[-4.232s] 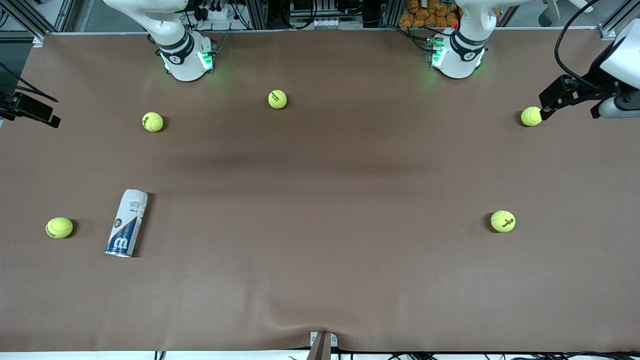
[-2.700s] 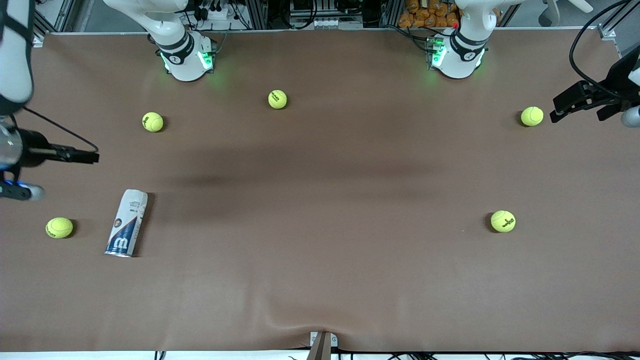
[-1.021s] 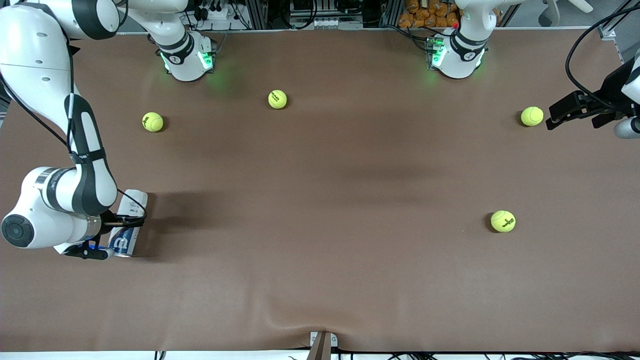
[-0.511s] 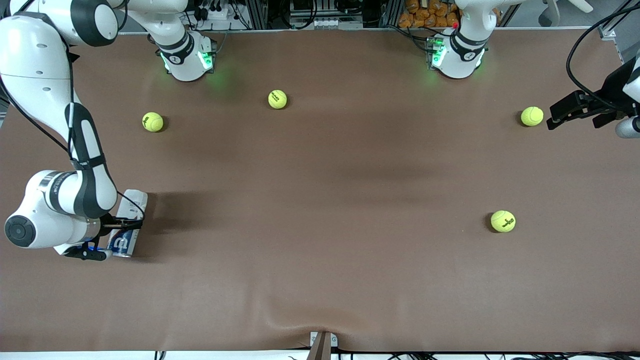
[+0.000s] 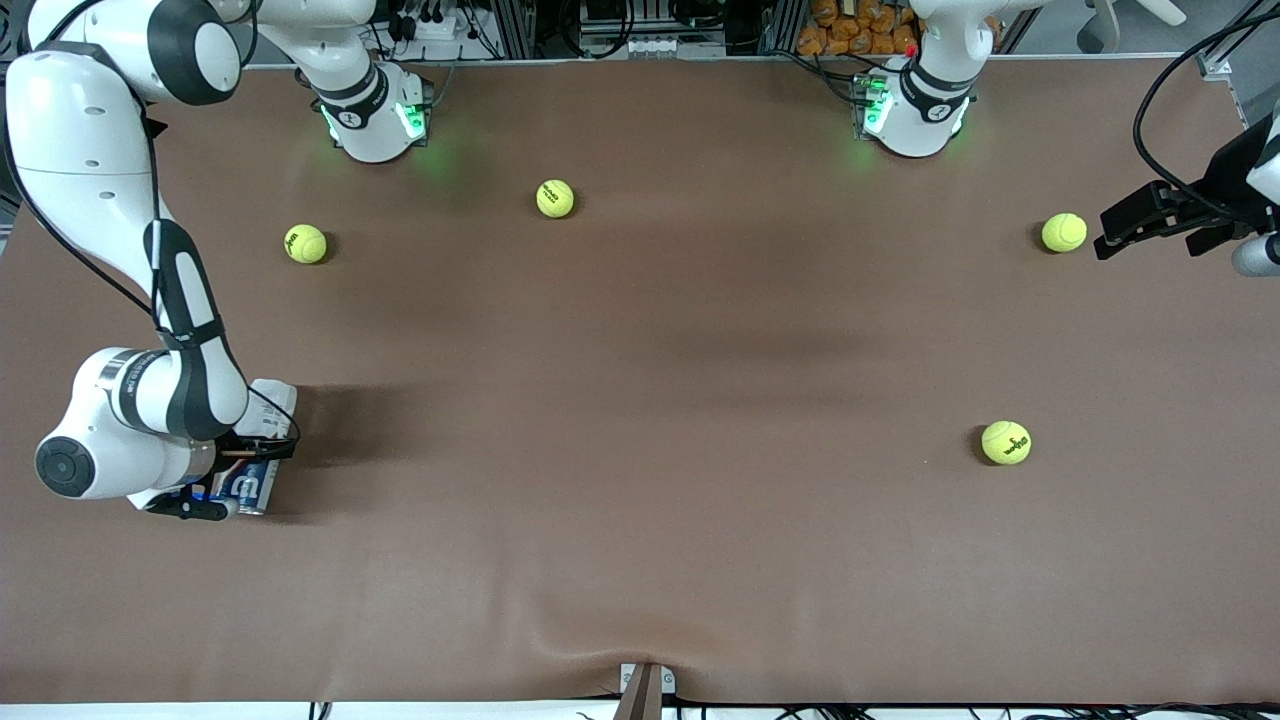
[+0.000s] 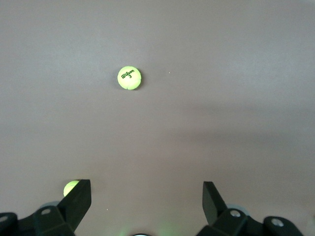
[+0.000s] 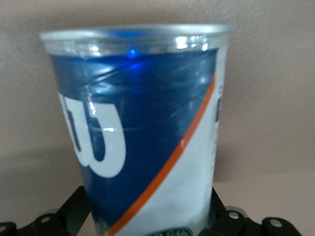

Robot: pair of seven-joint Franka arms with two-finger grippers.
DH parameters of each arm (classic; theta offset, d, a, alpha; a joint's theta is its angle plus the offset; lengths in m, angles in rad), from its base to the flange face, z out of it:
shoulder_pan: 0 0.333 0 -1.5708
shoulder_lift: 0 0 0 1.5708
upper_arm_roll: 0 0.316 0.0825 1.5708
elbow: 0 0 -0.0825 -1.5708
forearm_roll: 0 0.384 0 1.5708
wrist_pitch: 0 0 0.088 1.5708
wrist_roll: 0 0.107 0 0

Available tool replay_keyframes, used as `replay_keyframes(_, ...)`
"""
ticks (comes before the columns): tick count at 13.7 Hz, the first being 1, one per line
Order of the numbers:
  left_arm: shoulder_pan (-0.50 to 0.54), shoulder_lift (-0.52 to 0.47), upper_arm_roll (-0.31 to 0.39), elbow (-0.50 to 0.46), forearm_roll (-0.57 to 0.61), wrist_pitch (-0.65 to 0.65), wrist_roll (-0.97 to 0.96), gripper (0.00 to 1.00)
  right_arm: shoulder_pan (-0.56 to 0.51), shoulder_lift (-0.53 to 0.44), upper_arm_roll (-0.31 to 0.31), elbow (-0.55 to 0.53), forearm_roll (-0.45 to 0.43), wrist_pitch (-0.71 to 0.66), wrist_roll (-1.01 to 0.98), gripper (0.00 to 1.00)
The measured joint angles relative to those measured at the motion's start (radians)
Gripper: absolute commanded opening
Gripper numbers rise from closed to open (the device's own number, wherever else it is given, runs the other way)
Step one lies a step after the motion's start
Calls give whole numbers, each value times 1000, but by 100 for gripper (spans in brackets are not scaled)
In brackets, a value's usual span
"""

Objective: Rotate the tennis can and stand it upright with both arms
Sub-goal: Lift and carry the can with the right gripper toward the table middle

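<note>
The tennis can (image 5: 270,400) lies on its side on the brown table near the right arm's end, silvery rim toward the front camera. My right gripper (image 5: 240,470) is low over its navy end and open, one finger on each side of the can. In the right wrist view the can (image 7: 147,132) fills the space between the fingers (image 7: 78,204) of that gripper (image 7: 147,209). My left gripper (image 5: 1105,235) waits open and empty at the left arm's end of the table, beside a tennis ball (image 5: 1063,232). The left wrist view shows that gripper (image 6: 147,196) holding nothing.
Tennis balls lie on the table: two (image 5: 305,243) (image 5: 555,198) nearer the bases and two (image 5: 1006,442) toward the left arm's end. The left wrist view shows one ball (image 6: 129,77) ahead and another (image 6: 70,187) half hidden by a finger. The right arm's wrist (image 5: 90,460) hangs beside the can.
The right arm swung in from the table's end and came down over the can, and in the last half second shifted slightly across it. The left gripper drew back a little from its ball. The can has not moved.
</note>
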Motion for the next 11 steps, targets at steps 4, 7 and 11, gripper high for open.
replay_keyframes(4,12,0,1,-1,0,-1,38,100,0,1,0,1,0,20,-3,73)
replay_keyframes(7,25,1,1,-2,0,-1,48,100,0,0,0,4,-3,24,-36,69)
replay_keyframes(11,25,6,1,-2,0,0,48,100,4,-1,6,48,-16,38,-96,71)
